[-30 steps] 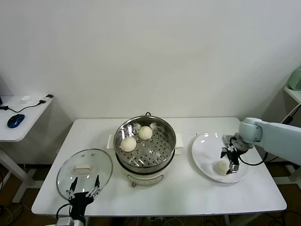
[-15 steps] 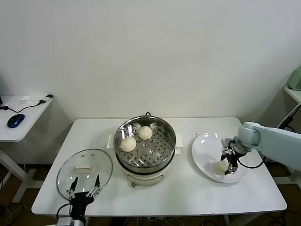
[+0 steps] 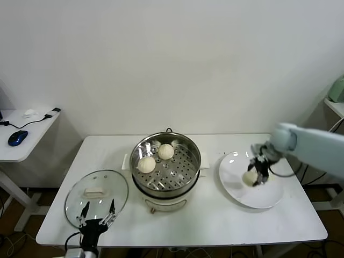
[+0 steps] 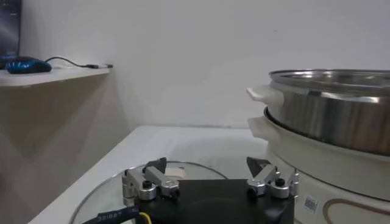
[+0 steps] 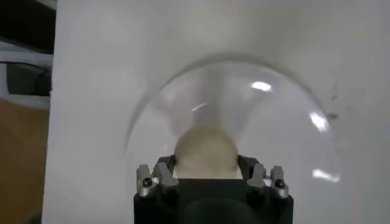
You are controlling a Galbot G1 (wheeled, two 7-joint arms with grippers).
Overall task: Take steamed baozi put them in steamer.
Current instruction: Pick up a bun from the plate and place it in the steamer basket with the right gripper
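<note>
White table (image 3: 215, 226) fills the scene, steamer (image 3: 185, 141) sits at its centre, flat white plate (image 3: 269, 201) at 3 o'clock of the steamer, glass lid (image 3: 72, 201) at 8 o'clock of it near the front edge. Two steamed baozi (image 3: 147, 164) (image 3: 166, 151) already lie on the perforated tray, toward its 10 o'clock side, just beside each other. A third bun (image 3: 250, 178) is clamped in the right gripper (image 3: 257, 176) over the plate; wrist view shows the fingers closed round both sides of the bun (image 5: 206, 152) with the plate (image 5: 286, 115) beneath, looks lifted clear, can't be sure. No fourth bun visible. Right arm reaches in from 3 o'clock, forearm roughly level, wrist bent so the claw points down. Left gripper (image 3: 95, 217) parked at the table's 7 o'clock edge just beside the lid, fingers spread wide, holding nothing, also seen in its own view (image 4: 210, 176). Judgement: bun is light, soft, easily dented, skin maybe a bit tacky, so hold across the widest part of the dome with light squeeze, as now; hard clamp would crush it, loose one may let it roll out on the carry to the steamer
</note>
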